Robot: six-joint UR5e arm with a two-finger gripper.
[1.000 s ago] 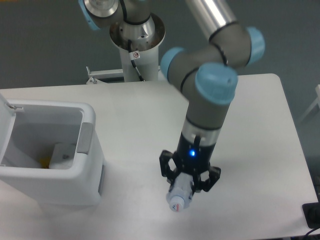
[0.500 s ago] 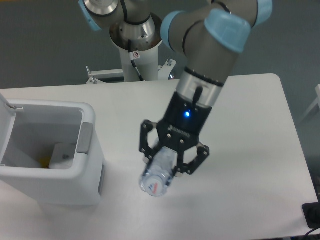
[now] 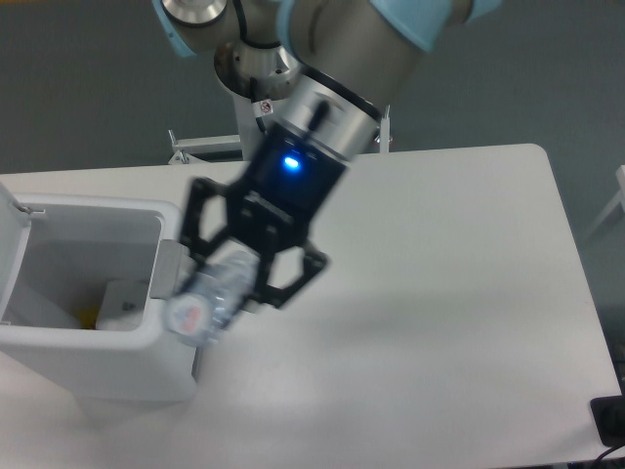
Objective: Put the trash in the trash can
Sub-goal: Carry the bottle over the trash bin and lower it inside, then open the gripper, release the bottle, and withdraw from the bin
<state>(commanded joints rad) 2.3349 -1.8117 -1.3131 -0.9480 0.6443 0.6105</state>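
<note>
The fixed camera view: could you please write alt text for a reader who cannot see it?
A robot gripper holds a clear plastic bottle at the right rim of an open white trash can on a white table. A white item lies inside.

Your clear bottle (image 3: 207, 301) hangs tilted, blurred, over the open white trash can (image 3: 93, 362)'s right rim; pouch (image 3: 125, 303) inside.
</note>
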